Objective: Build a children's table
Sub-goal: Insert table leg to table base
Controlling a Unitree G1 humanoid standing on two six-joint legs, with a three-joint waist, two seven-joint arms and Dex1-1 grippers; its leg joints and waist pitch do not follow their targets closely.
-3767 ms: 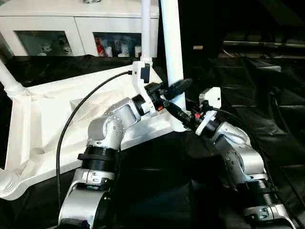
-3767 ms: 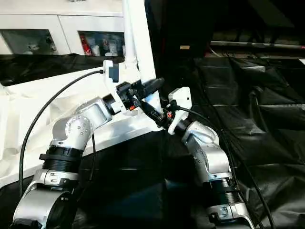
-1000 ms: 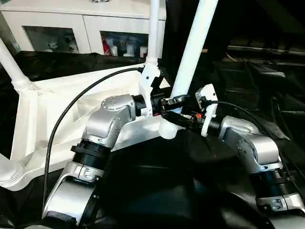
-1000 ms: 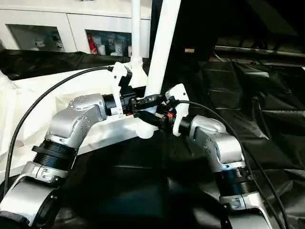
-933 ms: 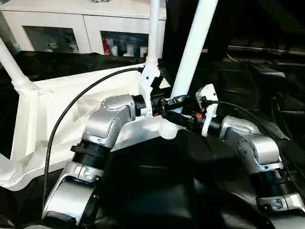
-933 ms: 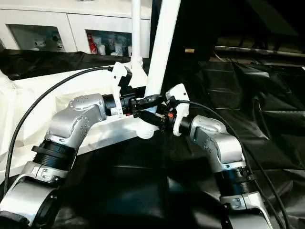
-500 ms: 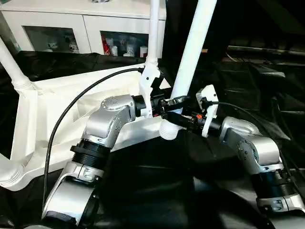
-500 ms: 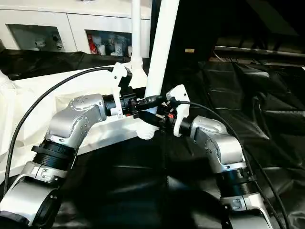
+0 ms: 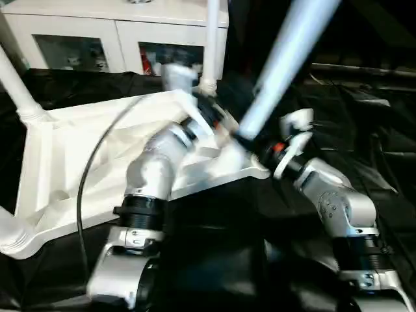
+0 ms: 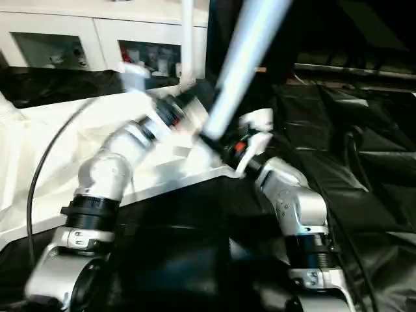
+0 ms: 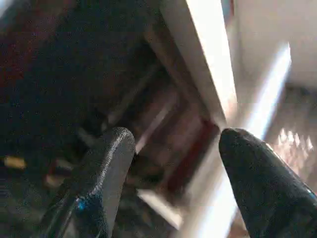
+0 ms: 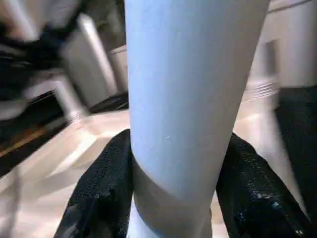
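No lettering, label, brand, number or sign can be read on anything here; the surfaces show plain or blurred.

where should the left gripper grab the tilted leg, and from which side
Low on the tilted leg, just above the right gripper clamped near its base, coming from the tabletop side. The tube is round and smooth, so opposing grips there probably steady its lean best. The left gripper is open.

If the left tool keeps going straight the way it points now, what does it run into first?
Probably the white cabinet. The left wrist view looks between the left tool's two parted fingers, with nothing between them, onto a white cabinet edge and a dark shelf space beyond. The picture is blurred and depth is unclear, so this is a guess.
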